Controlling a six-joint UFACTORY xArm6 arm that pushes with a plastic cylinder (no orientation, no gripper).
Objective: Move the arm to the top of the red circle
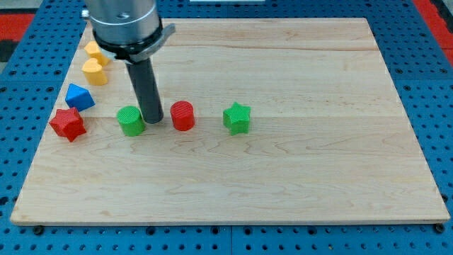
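Observation:
The red circle block [182, 115] stands on the wooden board [297, 163], left of the board's middle. My tip [153, 121] rests on the board between the red circle and a green circle block [131, 120]. The tip is just left of the red circle with a small gap, and touches or nearly touches the green circle's right side. The dark rod rises from the tip toward the view's top left.
A green star [237, 117] lies right of the red circle. A red star [68, 124], a blue block [79, 97], a yellow heart-like block [94, 71] and a yellow block [96, 52] sit along the board's left edge.

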